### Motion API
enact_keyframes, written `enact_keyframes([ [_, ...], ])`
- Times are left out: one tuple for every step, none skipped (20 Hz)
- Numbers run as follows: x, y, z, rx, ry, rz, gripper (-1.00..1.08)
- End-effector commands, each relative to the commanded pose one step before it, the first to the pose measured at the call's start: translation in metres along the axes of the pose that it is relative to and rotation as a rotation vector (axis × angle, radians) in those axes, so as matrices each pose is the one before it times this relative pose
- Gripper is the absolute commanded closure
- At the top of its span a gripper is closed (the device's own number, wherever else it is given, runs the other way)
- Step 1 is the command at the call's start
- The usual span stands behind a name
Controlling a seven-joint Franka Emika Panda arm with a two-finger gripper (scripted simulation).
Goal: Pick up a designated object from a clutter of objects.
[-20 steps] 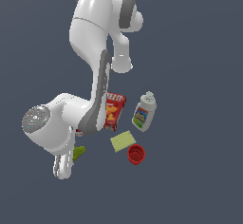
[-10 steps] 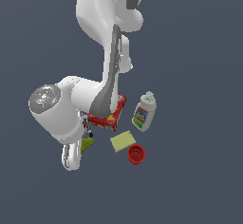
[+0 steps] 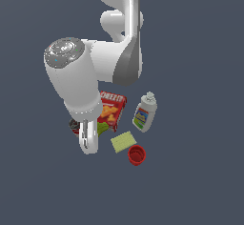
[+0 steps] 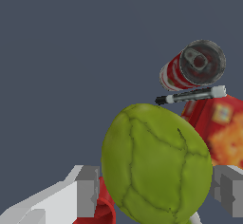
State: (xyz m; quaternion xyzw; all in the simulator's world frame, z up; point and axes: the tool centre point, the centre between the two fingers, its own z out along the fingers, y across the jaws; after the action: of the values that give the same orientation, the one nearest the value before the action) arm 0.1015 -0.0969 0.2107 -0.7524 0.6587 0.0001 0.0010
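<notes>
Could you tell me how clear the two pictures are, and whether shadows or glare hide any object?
Exterior view: flat, even light, no cast shadows; a soft highlight on the white arm, which hides most of the green lump. Wrist view: sharp but blocky edges; the green lump fills the picture between the pincer fingers; can and marker show clearly, without glare.

Reaches down from above over the floor, white links folded, big rounded wrist housing toward the exterior view's left. Gripper (image 4: 154, 190) points downward, nearly hidden behind the wrist in the exterior view. In the wrist view, two grey fingers (image 4: 87, 191) stand spread wide apart, one on each side; contact cannot be told.
</notes>
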Motion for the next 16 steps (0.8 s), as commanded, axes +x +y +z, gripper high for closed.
enact_keyframes([
  [-0.01865,0.00429,-0.02587,0.00174,0.00063,0.0003,1.08],
  [-0.00737,0.00153,-0.00964,-0.00051,0.00044,0.00016,1.08],
  [-0.00734,0.00159,-0.00988,0.0,0.0,0.0,1.08],
  [-0.00734,0.00148,-0.00968,-0.00042,0.00052,0.00017,1.08],
  [-0.00726,0.00152,-0.00983,0.0,0.0,0.0,1.08],
  [-0.0072,0.00139,-0.00954,-0.00038,0.00055,0.00017,1.08],
  [-0.00693,0.00139,-0.00942,0.0,0.0,0.0,1.08],
  [-0.00677,0.00122,-0.00895,-0.00038,0.00056,0.00016,1.08],
  [-0.00645,0.00123,-0.00878,0.0,0.0,0.0,1.08],
  [-0.00626,0.00105,-0.00828,-0.0003,0.00038,0.00008,1.08],
  [-0.0059,0.00104,-0.00802,0.0,0.0,0.0,1.08],
  [-0.00557,0.00094,-0.00756,0.0,0.0,0.0,1.08],
  [-0.00531,0.00069,-0.00683,-0.00042,0.00025,-0.00003,1.08],
  [-0.0048,0.00071,-0.00649,0.0,0.0,0.0,1.08],
  [-0.00433,0.00059,-0.00583,0.0,0.0,0.0,1.08],
  [-0.00384,0.00048,-0.00515,0.0,0.0,0.0,1.08],
])
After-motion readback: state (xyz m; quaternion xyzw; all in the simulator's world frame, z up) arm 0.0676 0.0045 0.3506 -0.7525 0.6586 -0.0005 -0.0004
